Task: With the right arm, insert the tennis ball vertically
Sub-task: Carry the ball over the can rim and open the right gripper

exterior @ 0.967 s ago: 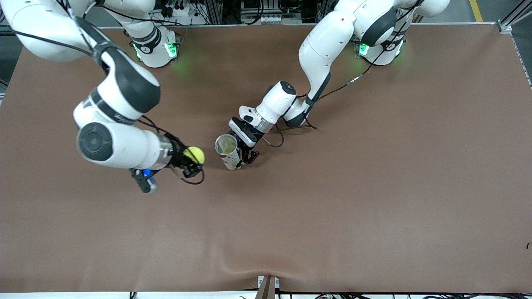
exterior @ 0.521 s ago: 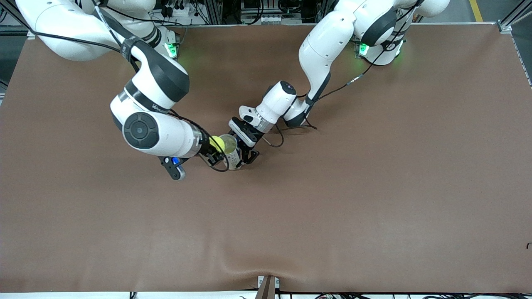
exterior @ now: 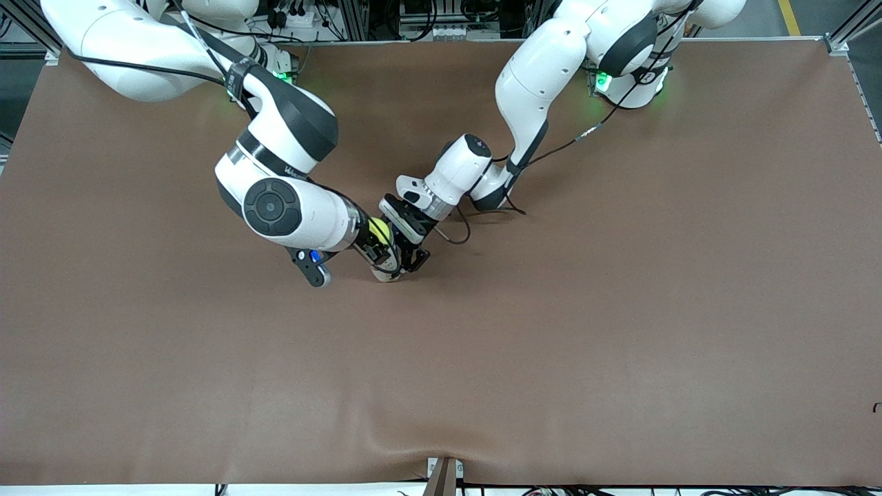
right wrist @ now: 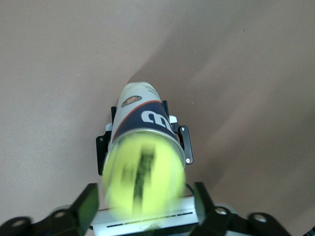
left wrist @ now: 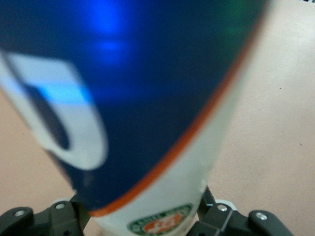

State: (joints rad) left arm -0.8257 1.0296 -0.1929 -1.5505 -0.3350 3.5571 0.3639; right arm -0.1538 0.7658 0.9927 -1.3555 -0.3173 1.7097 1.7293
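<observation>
Right pincer [exterior: 377,238] releases tennis ball [exterior: 379,229] over can [exterior: 390,265], left pincer [exterior: 411,258] clamps can.

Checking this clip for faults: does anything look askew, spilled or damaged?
Nothing stands out. The left gripper holds the can upright on the table; the right gripper releases the ball over its mouth.
</observation>
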